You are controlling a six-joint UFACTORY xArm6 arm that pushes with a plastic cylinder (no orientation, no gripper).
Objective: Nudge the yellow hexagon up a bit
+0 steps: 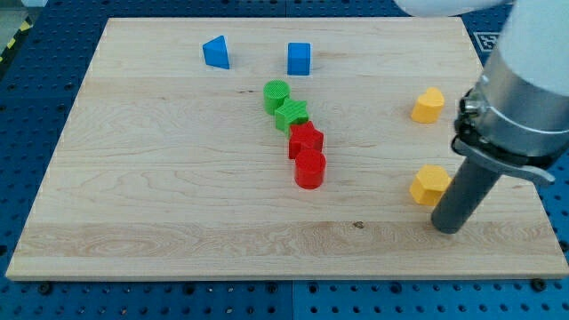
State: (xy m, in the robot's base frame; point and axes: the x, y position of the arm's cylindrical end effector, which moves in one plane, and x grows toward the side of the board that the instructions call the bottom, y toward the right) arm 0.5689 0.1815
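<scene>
Yellow hexagon: lies near the table's right edge, in the lower half of the board, flat on the wood; its right side is partly hidden behind the rod.
My tip: rests on the board just below and to the right of the yellow hexagon, close to the right edge and towards the bottom right corner (whether rod and block actually touch cannot be told).
Claw state: the arm carries no claw, only a straight dark rod under a grey collar, so nothing is held.
Yellow heart-shaped block: near the right edge, above the hexagon and well apart from it.
Blue triangular block: near the top edge, left of centre.
Blue cube: near the top edge, about centre, to the right of the blue triangular block.
Green cylinder: middle of the board, upper end of a slanting chain of four blocks.
Green star: touching the green cylinder on its lower right.
Red star: just below the green star, touching it.
Red cylinder: lower end of the chain, against the red star.
Wooden table top: pale board (grain running left to right) on a blue perforated base.
Arm body: grey and white, above the right edge, covering the top right corner.
</scene>
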